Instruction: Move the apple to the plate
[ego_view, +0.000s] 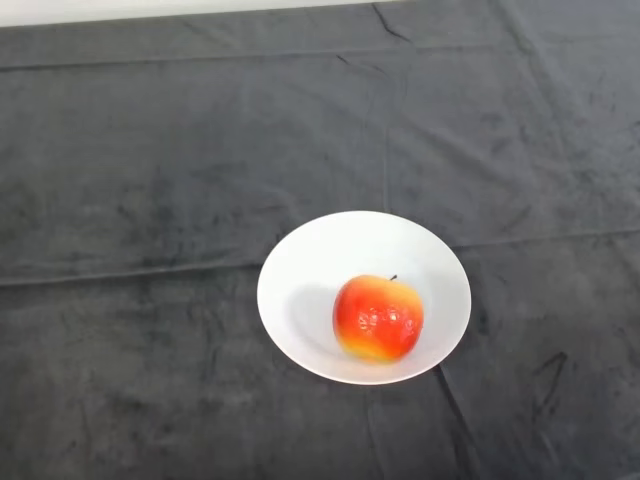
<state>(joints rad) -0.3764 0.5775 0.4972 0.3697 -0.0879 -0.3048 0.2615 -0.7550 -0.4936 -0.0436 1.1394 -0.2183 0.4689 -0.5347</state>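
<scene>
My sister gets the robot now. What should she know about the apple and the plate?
Hand: no part of the robot shows in the head view.
Apple: red and yellow, sitting stem-up inside the white plate, toward its near side.
Plate: on the dark cloth, a bit right of the middle.
Done: the apple is on the plate, so the move looks finished.
Left: nothing with the apple, as far as this view shows.
</scene>
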